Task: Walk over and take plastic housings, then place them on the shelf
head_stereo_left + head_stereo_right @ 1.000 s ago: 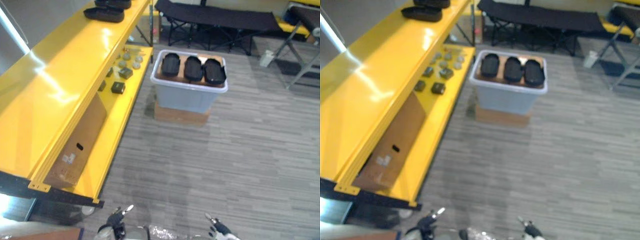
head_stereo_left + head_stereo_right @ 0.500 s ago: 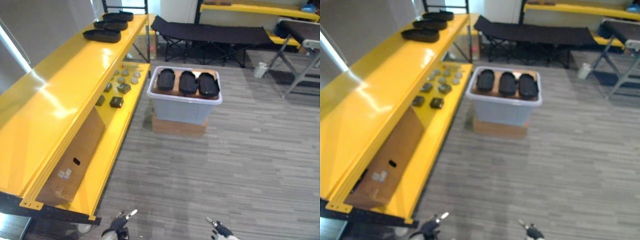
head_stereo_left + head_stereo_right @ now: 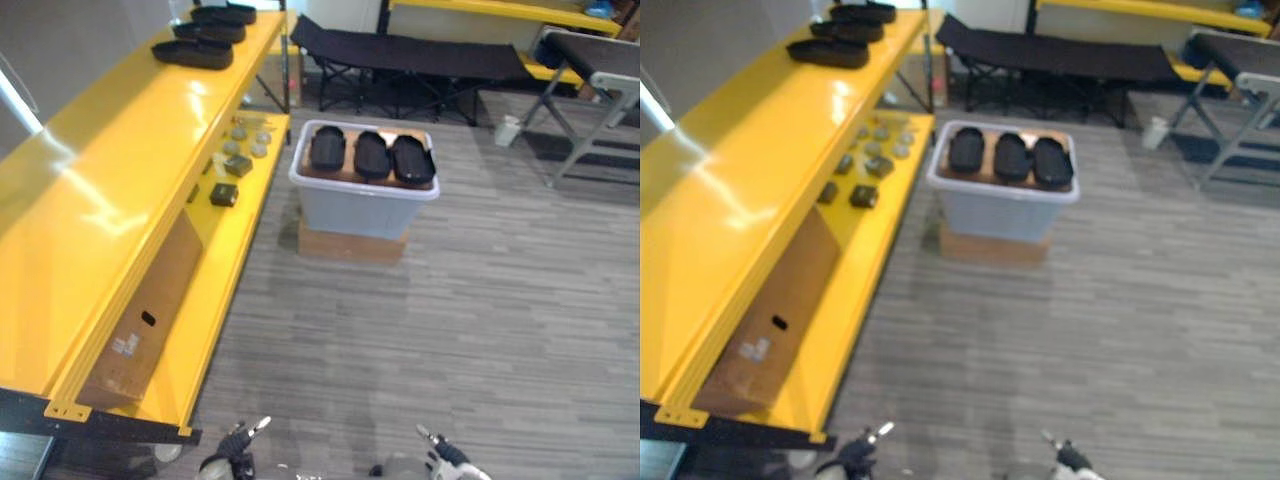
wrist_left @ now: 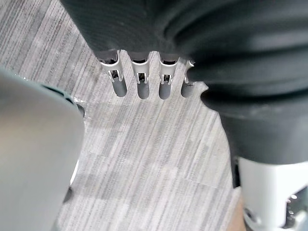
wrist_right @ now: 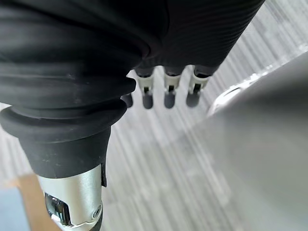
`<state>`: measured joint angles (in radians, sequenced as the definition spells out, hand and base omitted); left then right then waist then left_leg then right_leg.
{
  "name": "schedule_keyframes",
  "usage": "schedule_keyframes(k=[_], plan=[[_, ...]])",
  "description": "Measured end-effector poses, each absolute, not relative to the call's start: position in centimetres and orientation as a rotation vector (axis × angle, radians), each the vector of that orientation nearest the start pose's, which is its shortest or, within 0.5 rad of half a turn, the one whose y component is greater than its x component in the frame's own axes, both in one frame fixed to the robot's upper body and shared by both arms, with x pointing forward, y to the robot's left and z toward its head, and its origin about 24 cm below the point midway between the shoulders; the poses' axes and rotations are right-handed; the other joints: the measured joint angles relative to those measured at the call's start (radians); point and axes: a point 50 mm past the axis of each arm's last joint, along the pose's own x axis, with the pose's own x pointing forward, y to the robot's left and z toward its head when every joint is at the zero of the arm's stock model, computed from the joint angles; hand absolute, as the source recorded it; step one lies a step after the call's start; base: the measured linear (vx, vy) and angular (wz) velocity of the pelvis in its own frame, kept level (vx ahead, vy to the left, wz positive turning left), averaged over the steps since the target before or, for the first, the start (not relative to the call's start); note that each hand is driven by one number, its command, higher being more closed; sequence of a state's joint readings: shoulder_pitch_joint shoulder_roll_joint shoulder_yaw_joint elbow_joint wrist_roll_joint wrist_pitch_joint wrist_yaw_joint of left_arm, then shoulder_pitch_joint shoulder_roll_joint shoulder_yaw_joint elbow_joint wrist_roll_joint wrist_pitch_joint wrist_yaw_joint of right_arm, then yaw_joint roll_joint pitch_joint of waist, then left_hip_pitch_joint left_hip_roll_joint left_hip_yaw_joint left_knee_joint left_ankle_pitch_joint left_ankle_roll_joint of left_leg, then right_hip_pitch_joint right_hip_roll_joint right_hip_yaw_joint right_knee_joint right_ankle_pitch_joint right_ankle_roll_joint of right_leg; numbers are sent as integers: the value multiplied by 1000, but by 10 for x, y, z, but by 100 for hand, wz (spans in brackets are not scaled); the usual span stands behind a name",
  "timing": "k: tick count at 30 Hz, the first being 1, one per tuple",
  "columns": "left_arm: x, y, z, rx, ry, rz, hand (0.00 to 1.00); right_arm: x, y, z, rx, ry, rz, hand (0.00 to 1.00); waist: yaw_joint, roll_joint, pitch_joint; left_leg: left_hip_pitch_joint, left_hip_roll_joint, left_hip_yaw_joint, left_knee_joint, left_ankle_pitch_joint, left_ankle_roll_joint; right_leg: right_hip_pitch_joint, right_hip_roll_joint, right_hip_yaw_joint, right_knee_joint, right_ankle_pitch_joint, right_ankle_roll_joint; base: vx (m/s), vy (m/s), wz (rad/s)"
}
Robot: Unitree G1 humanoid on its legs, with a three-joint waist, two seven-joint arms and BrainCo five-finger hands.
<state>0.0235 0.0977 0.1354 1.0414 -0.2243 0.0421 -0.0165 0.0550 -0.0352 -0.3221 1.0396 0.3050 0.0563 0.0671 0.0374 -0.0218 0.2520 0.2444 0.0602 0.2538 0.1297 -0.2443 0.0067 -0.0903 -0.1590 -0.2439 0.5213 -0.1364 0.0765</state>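
Three black plastic housings (image 3: 370,155) lie side by side in a pale grey bin (image 3: 360,205) on the floor ahead. Several more black housings (image 3: 192,52) rest at the far end of the yellow shelf's top board (image 3: 120,170) on my left. My left hand (image 3: 240,448) and right hand (image 3: 444,460) hang low at the bottom edge, far from the bin. In the wrist views the left hand's fingers (image 4: 140,85) and the right hand's fingers (image 5: 168,95) hang straight over the grey floor, holding nothing.
The bin stands on a flat cardboard box (image 3: 350,243). The shelf's lower board carries small parts (image 3: 232,162) and a long cardboard box (image 3: 140,310). A black folding cot (image 3: 410,55) and a grey table frame (image 3: 590,85) stand behind. Open grey floor (image 3: 400,340) lies between me and the bin.
The whole picture has shifted as the camera moved, now showing more of the shelf's far end. Both hands stay low at the bottom edge, and the housings have not moved.
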Motion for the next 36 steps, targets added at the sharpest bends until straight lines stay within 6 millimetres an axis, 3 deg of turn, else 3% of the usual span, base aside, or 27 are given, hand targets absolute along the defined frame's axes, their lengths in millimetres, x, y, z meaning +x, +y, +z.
schedule_keyframes(k=[5,8,9,10,11,12,13,15,17,18,20,22,24,25,26,27,28,29,30,31,32,35,36], plan=[[114,209,-156,-230,1080,327,0,97,-198,-161,476,1043,-411,0,6,-4,3,-21,105,1,153,-118,-57,-32,-1,-67,-231,36,6,42,-100,-6],[116,207,-155,-235,1071,322,0,92,-201,-160,471,1037,-406,0,6,-11,0,-14,138,-5,218,-177,-117,-33,-38,-114,-245,85,-15,218,-300,2],[118,203,-155,-246,1067,316,0,90,-202,-160,460,1041,-408,0,5,-7,-1,-8,150,-7,228,-197,-142,-33,-49,-128,-234,160,-3,303,-374,12],[118,197,-156,-259,1069,309,0,90,-207,-160,453,1037,-417,0,1,13,3,1,169,-10,224,-202,-149,-35,-42,-146,-204,161,-12,268,-296,17],[117,183,-158,-298,1077,297,0,85,-217,-159,427,1045,-438,0,0,44,-18,11,198,-12,188,-202,-144,-65,-28,-165,-128,81,-22,300,-250,17],[115,179,-159,-323,1078,310,0,82,-221,-159,416,1053,-451,0,5,56,-26,25,199,-8,165,-162,-143,-98,-33,-163,-48,9,-27,323,-249,13],[113,179,-159,-337,1078,320,0,83,-222,-159,412,1053,-451,0,4,57,-25,20,203,-9,182,-134,-142,-100,-36,-162,-25,-16,-33,348,-302,4],[111,177,-159,-354,1074,330,0,76,-226,-161,374,1084,-451,0,-1,65,-40,-92,245,-61,403,-26,-101,-61,-12,-177,-52,-48,-55,353,-358,6],[115,177,-158,-357,1056,328,0,75,-231,-161,316,1106,-443,0,4,91,-35,-165,280,-75,580,-33,-133,50,30,-197,-156,-35,-63,323,-245,11],[114,178,-158,-359,1058,333,0,75,-231,-161,295,1115,-429,0,4,91,-35,-179,275,-79,602,-39,-138,86,38,-198,-190,-30,-63,350,-187,-2],[110,183,-158,-366,1045,347,0,89,-231,-159,253,1073,-396,0,15,79,-33,-255,184,-80,561,-55,-132,184,34,-192,-286,-18,-50,298,-102,-23],[112,183,-157,-363,1036,340,0,108,-232,-153,243,1013,-385,0,25,83,-31,-338,112,-79,435,-52,-124,220,32,-182,-339,-19,-46,267,35,-24],[112,188,-155,-376,1015,360,0,120,-235,-149,221,970,-385,0,47,78,-24,-399,42,-80,252,43,-82,247,19,-169,-355,-33,-17,333,133,-29],[102,201,-156,-355,1022,389,0,121,-227,-149,214,968,-360,0,83,56,-22,-347,4,-48,178,115,-26,281,-2,-135,-363,-49,9,367,113,-26],[97,204,-157,-329,1037,383,0,124,-223,-149,203,966,-332,0,85,53,-25,-338,-6,-46,169,117,-25,292,-4,-128,-373,-46,5,479,116,-16],[94,214,-155,-282,1034,386,0,133,-218,-146,181,943,-290,0,84,25,-12,-364,11,-24,274,96,-38,326,2,-113,-422,1,-12,316,83,9],[92,219,-155,-273,1030,398,0,142,-216,-143,178,916,-275,0,92,20,9,-419,31,-4,392,83,-47,344,5,-104,-439,16,-11,368,194,2],[79,221,-157,-280,1056,427,0,156,-218,-137,160,876,-259,0,105,15,14,-447,17,-4,315,76,-66,356,1,-86,-441,10,-4,251,215,-14],[72,217,-159,-288,1075,426,0,155,-222,-136,145,876,-263,0,111,24,9,-445,20,2,293,74,17,357,11,-79,-441,5,-4,239,205,-20],[65,216,-161,-291,1096,431,0,158,-220,-135,140,873,-251,0,116,2,6,-432,2,15,298,46,9,370,-4,-78,-433,-5,4,275,180,-9],[61,217,-162,-280,1104,433,0,159,-219,-135,134,875,-240,0,117,-4,3,-414,-16,9,296,20,22,342,-27,-62,-343,-7,7,350,197,3],[65,221,-159,-226,1076,413,0,154,-210,-141,93,924,-169,0,112,-9,4,-317,-21,16,273,-13,51,158,-101,-5,143,-21,84,346,125,7],[72,227,-156,-193,1048,403,0,147,-205,-146,81,964,-149,0,110,-9,8,-254,-24,5,248,-17,57,134,-107,-29,232,-64,67,347,45,23]])
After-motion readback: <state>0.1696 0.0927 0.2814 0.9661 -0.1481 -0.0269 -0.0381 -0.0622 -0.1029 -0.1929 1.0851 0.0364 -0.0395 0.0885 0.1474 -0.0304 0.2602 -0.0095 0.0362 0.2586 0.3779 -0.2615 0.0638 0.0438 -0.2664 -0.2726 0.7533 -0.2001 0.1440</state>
